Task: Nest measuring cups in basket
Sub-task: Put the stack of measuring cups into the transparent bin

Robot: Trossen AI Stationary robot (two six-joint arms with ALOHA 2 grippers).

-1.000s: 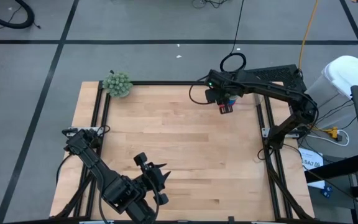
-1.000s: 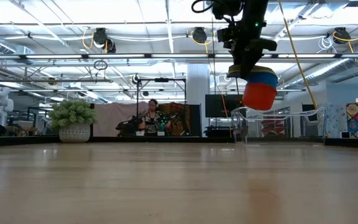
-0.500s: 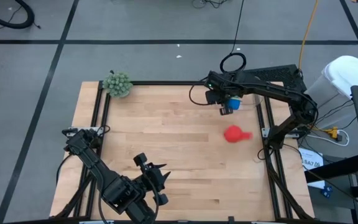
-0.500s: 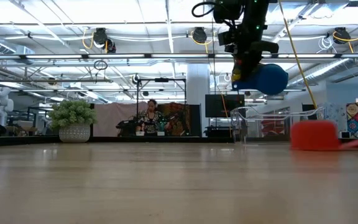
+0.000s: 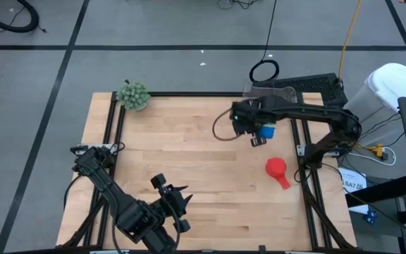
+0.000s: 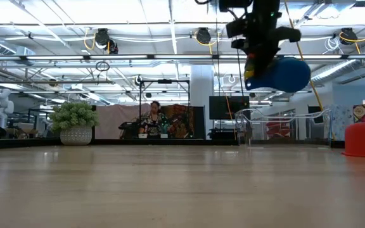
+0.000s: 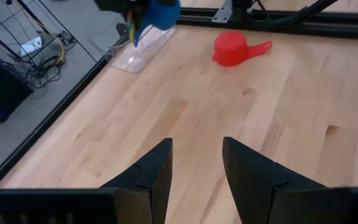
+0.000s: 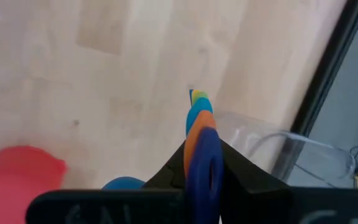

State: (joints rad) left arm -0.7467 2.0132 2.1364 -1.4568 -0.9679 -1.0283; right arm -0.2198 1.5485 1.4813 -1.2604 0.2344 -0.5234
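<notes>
1. The table (image 5: 189, 176) is a pale wood-plank top with a fine grain, framed by black rails.
2. The right arm (image 5: 309, 109) reaches in from the 3 o'clock edge, elbow bent, toward the 1 o'clock part of the table. The right gripper (image 5: 258, 132) hangs well above the wood, its two dark fingers clamped narrowly on the flat handles of a stack of measuring cups (image 6: 277, 73). The outermost cup is a rounded, smooth dark blue; orange, light blue and yellow handle edges show in the right wrist view. How many cups are nested there cannot be told.
3. The left arm (image 5: 118, 204) rests folded at 7 o'clock, and the left gripper (image 7: 194, 165) holds nothing, its fingers set a moderate gap apart.
4. The basket (image 5: 270, 92), clear thin-walled plastic with rounded corners, sits at 1 o'clock on the table's far edge, partly hidden under the right arm.
5. The red cup (image 5: 276, 169) lies alone on the wood at 3 o'clock, glossy, round, with a short flat handle. It is cut off by the frame edge in the low view.
6. A leafy green plant in a pale round pot sits at 11 o'clock.
</notes>
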